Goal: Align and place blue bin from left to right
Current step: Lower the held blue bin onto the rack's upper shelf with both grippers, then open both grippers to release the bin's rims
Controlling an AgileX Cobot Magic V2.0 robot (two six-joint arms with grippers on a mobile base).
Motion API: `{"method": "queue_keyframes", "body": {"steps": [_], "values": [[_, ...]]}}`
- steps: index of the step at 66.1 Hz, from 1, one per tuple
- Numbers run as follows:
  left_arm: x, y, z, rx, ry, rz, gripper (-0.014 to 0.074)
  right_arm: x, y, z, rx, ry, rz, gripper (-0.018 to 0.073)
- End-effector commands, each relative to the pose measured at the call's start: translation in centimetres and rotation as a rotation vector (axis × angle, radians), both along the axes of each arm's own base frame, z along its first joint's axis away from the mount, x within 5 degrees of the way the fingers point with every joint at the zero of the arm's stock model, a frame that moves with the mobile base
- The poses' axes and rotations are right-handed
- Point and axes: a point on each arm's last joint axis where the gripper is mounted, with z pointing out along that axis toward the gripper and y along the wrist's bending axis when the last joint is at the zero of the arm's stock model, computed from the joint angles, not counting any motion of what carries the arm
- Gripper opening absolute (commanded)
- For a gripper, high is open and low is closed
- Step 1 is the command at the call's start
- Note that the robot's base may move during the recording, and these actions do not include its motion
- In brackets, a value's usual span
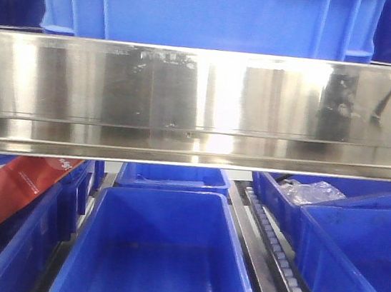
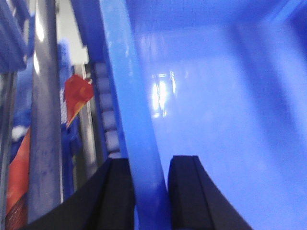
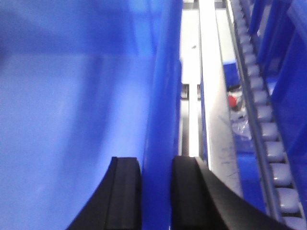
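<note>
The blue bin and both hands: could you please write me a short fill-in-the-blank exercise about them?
1. The left hand grips the blue bin by its ____.
2. The right hand has one finger inside the wall and one ____.
3. Below the steel shelf, the middle bin is ____.

Missing words: wall; outside; empty

Much cropped, blurred or blocked in all three views.
Front view: blue bin (image 1: 206,10) cut off by top edge, its base hidden behind the steel rail (image 1: 201,103); red package (image 1: 8,200) cropped at left edge, its print too blurred to read; clear plastic (image 1: 312,192) at right, below the rail, too small to identify. Wrist views: left gripper (image 2: 151,191) and right gripper (image 3: 156,191) cropped at bottom edge; the bin wall blurred; small red item (image 3: 233,99) unidentifiable.
</note>
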Motion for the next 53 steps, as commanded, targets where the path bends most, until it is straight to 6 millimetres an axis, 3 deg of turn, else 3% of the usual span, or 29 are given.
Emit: {"method": "queue_keyframes", "body": {"steps": [1, 7, 17, 21, 26, 36, 43, 49, 53], "values": [[-0.4, -0.2, 1.4, -0.007, -0.071, -0.029, -0.0092, 0.5, -0.1, 1.1, 0.007, -0.101, 0.002, -0.0046], [-0.1, -0.3, 0.9, -0.003, -0.055, -0.028, 0.0017, 0.7, 0.0, 0.8, 0.006, -0.095, 0.002, 0.004], [0.0, 0.0, 0.8, 0.035, -0.056, -0.012, 0.038, 0.6, 0.0, 0.8, 0.006, -0.093, 0.003, 0.0483], [0.0, 0.1, 0.8, 0.046, -0.058, -0.007, 0.0521, 0.6, -0.1, 0.7, 0.005, -0.087, 0.001, 0.0579], [-0.1, 0.2, 0.9, 0.051, -0.059, -0.004, 0.0621, 0.7, -0.3, 0.7, 0.003, -0.087, -0.002, 0.0568], [-0.8, 0.4, 1.5, 0.052, -0.047, -0.002, 0.0588, -0.3, -0.4, 1.7, 0.003, -0.086, -0.001, 0.0568], [-1.8, 0.8, 2.4, 0.063, -0.044, 0.007, 0.0588, -1.8, -0.7, 3.5, 0.008, -0.12, 0.0, 0.0559], [-3.1, 1.2, 3.4, 0.072, -0.037, 0.016, 0.0552, -3.5, -0.9, 5.3, 0.012, -0.144, 0.001, 0.0466], [-3.8, 1.3, 4.2, 0.068, -0.052, 0.017, 0.0472, -4.6, -1.2, 6.5, 0.014, -0.16, 0.0, 0.0316]]}}
